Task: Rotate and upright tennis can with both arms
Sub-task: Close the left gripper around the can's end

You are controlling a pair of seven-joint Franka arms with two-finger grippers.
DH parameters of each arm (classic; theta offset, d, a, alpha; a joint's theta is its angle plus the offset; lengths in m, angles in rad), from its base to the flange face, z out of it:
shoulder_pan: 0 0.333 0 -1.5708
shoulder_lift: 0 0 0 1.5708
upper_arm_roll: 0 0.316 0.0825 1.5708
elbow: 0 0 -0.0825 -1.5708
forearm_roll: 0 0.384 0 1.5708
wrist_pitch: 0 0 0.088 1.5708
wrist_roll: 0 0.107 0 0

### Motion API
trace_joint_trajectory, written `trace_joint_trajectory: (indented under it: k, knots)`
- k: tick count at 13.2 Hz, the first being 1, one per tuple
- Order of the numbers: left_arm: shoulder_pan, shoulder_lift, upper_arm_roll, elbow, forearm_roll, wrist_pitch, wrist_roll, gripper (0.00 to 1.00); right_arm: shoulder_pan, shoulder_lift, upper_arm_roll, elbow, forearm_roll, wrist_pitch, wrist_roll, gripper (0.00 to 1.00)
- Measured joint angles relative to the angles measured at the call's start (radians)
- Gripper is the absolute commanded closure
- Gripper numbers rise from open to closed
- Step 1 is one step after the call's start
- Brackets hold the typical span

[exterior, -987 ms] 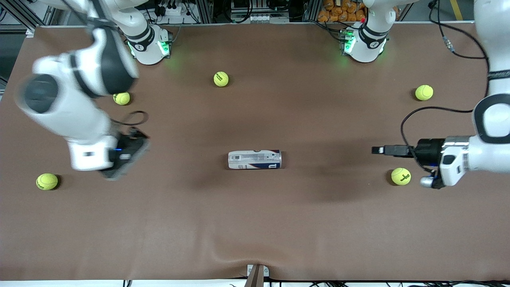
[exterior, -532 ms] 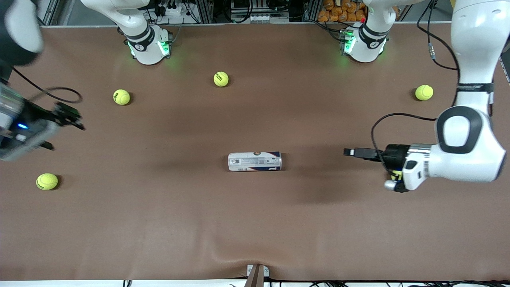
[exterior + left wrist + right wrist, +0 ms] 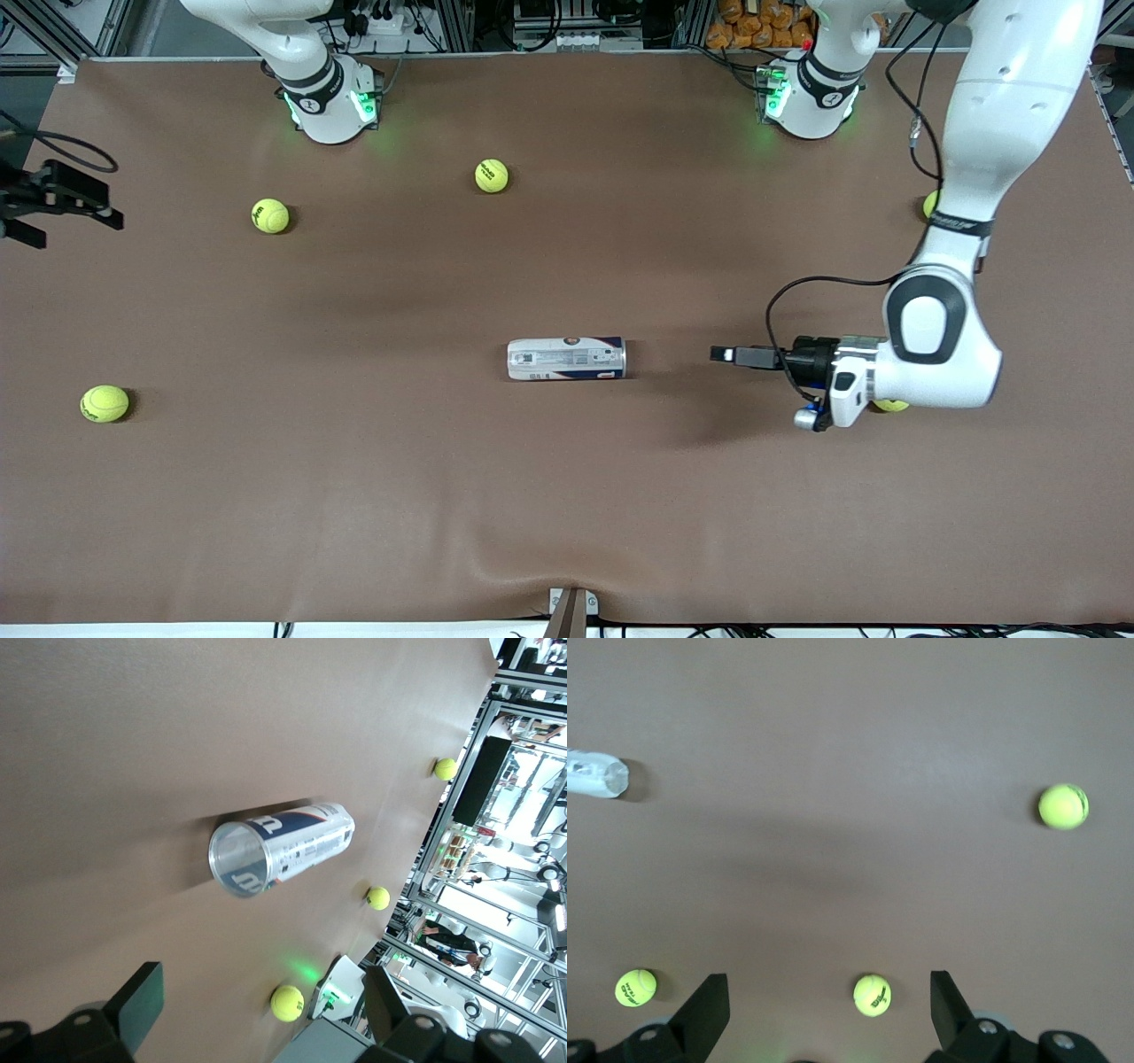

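Tennis can (image 3: 567, 358): laid on its side near the middle of the worktop (image 3: 567, 496), long axis running from one arm's end of the worktop toward the other. The silvery rim is turned toward the left arm's end. In the left wrist view the clear open mouth of the can (image 3: 280, 849) is seen facing the camera. No contact with either end effector is seen.

Left end effector (image 3: 728, 354): held well above the can's height and well apart from it, toward the left arm's end of the worktop, fingers pointed at the rimmed end. The jaws are spread wide and nothing is grasped; both fingers (image 3: 142, 1003) are seen well apart in the left wrist view.

Right end effector (image 3: 55, 206): positioned at the edge of the worktop at the right arm's end, well apart from the can. The jaws are released, with fingers (image 3: 707, 1010) spread and nothing between them.

Tennis balls: five are scattered on the worktop, at (image 3: 492, 175), (image 3: 270, 215), (image 3: 104, 403), one partly hidden under the left arm (image 3: 890, 406) and one partly hidden near its upper link (image 3: 929, 205).
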Motion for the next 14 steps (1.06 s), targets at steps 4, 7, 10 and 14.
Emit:
trace_joint_trajectory:
  k: [4, 7, 10, 14]
  knots:
    - [-0.098, 0.022, -0.002, -0.056, -0.106, 0.121, 0.121, 0.0, 0.0, -0.054, -0.029, 0.002, -0.007, -0.034, 0.111, 0.0]
    - [-0.106, 0.043, -0.001, -0.079, -0.168, 0.13, 0.198, 0.0, 0.0, -0.082, -0.026, 0.005, -0.062, -0.089, 0.159, 0.0]
    - [-0.117, 0.083, -0.001, -0.084, -0.251, 0.135, 0.271, 0.0, 0.0, -0.092, -0.025, 0.013, -0.071, -0.109, 0.168, 0.0]
    - [-0.178, 0.109, -0.002, -0.083, -0.364, 0.183, 0.307, 0.0, 0.003, -0.091, -0.024, 0.018, -0.069, -0.106, 0.172, 0.0]
